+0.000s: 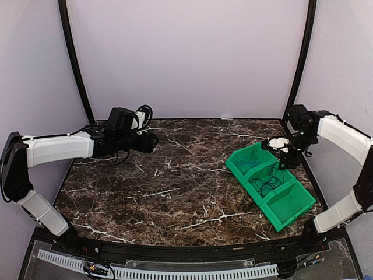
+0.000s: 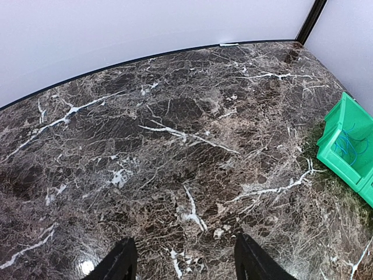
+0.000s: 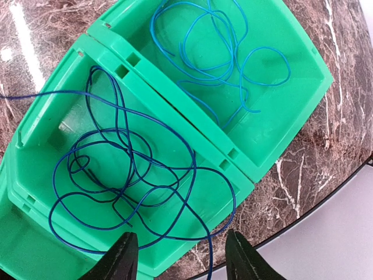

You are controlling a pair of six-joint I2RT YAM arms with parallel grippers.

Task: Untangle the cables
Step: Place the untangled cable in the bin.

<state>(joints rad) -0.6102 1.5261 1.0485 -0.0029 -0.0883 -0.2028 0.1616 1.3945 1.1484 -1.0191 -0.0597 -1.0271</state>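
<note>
We see right claw (image 3: 182, 256) pointing down over green bins (image 3: 175, 111), jaws apart, empty. Dark blue cable (image 3: 137, 169) coiled mid-bin, tail running frame-left; light blue cable (image 3: 224, 58) in upper-right bin. Left claw (image 2: 183, 262) parted, empty.

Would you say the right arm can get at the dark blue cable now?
Probably yes: the right gripper hangs open above the dark blue cable in its green bin, nothing between.

Cables (image 3: 137, 166) in bins (image 3: 175, 114) on table (image 1: 175, 186)
</note>
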